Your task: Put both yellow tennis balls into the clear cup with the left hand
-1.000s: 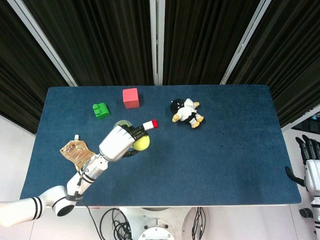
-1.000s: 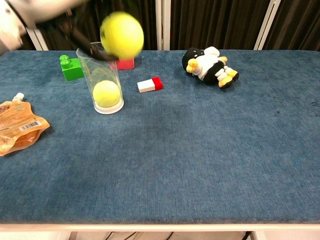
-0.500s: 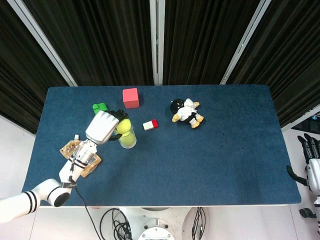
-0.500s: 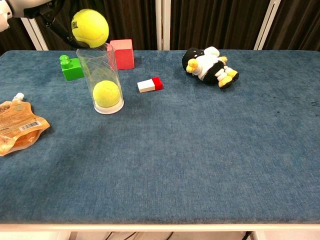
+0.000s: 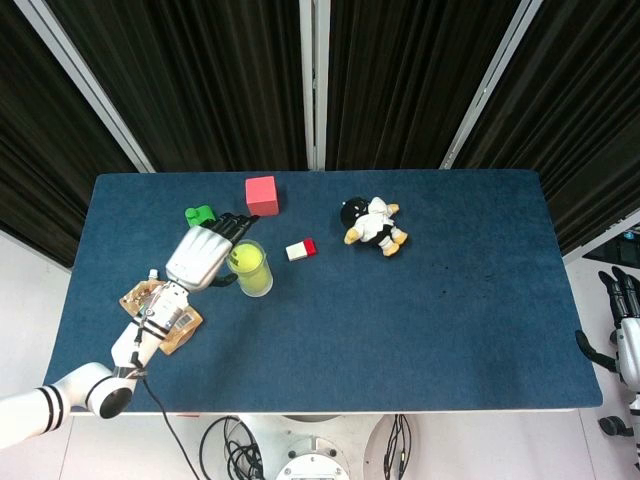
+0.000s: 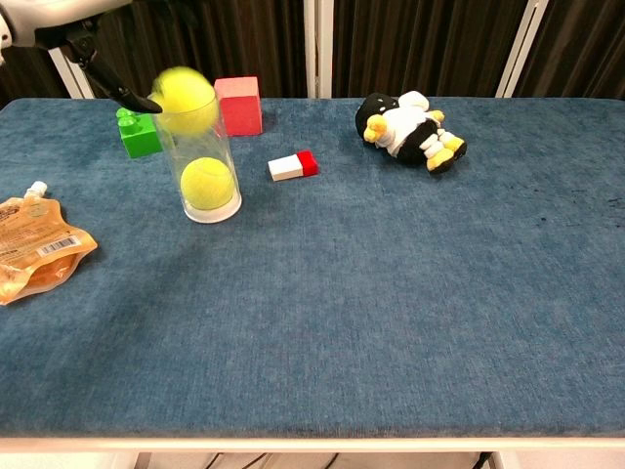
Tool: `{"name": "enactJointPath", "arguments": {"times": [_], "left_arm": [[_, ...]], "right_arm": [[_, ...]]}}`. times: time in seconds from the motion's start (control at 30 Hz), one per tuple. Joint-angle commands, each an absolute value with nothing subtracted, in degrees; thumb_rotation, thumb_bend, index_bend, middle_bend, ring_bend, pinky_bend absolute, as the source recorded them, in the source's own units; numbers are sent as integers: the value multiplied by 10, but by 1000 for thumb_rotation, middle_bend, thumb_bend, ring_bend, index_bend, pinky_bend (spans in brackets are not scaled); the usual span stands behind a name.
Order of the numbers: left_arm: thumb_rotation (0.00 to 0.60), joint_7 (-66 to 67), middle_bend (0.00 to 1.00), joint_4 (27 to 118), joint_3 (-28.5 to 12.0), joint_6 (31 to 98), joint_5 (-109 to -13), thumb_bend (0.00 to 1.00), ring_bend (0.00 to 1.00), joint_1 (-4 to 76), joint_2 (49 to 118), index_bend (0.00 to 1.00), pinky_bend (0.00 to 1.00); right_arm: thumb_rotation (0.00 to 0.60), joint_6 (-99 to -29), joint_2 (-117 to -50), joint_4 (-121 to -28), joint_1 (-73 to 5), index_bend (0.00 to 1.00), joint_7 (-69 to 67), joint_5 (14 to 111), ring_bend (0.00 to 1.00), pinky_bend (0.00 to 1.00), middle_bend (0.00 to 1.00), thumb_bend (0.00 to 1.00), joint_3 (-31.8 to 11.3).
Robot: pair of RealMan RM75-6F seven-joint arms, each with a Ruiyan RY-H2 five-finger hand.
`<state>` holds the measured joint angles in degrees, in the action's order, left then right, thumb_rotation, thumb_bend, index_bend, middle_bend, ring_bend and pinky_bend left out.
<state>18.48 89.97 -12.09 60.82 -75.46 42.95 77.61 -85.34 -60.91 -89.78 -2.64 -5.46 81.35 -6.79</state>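
On the blue surface (image 6: 342, 313) stands the clear cup (image 6: 202, 166) with one yellow tennis ball (image 6: 207, 183) at its bottom. A second tennis ball (image 6: 187, 99), blurred, sits at the cup's rim, just right of the left hand (image 5: 205, 256), whose fingers (image 6: 122, 95) are spread and hold nothing. The right hand (image 5: 627, 330) hangs off the surface's edge, its grasp unclear.
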Motion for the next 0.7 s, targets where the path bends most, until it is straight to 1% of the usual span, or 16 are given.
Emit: {"name": "enactJointPath", "arguments": {"times": [0.03,0.13,0.2,0.3,0.37,0.4,0.5,0.57,0.63,0.7], "left_arm": [[600,189,119,909,-119,621,-759,112,111,423,771,63,357],[600,197,120,924,-119,652,-761,108,111,408,765,65,345],[600,205,120,937,-116,692,-772,105,111,388,759,68,329],[600,228,121,962,-99,762,-778,88,84,338,744,82,257],[600,244,107,981,-76,800,-764,67,42,293,727,82,197],[600,244,79,985,-64,811,-762,58,16,276,718,79,153],[600,222,11,969,-24,840,-771,55,0,225,696,65,96],[600,186,0,955,6,842,-785,56,0,198,682,40,86],[600,160,0,940,21,849,-794,63,0,177,680,8,85],[600,142,0,915,31,866,-807,70,0,156,688,1,82]], "right_arm": [[600,-852,-609,-899,-27,0,-49,811,0,0,0,236,-68],[600,-851,-611,-903,-29,0,-43,811,0,0,0,236,-69],[600,-851,-611,-907,-30,0,-39,816,0,0,0,235,-67],[600,-849,-610,-909,-32,0,-25,827,0,0,0,230,-60],[600,-845,-606,-909,-33,0,-13,832,0,0,0,217,-55],[600,-843,-605,-910,-33,0,-9,832,0,0,0,205,-54],[600,-837,-604,-909,-35,0,6,835,0,0,0,189,-49],[600,-838,-607,-908,-36,0,19,839,0,0,0,183,-47],[600,-838,-610,-908,-36,0,26,841,0,0,0,178,-45],[600,-841,-614,-909,-37,0,34,845,0,0,0,176,-44]]}}
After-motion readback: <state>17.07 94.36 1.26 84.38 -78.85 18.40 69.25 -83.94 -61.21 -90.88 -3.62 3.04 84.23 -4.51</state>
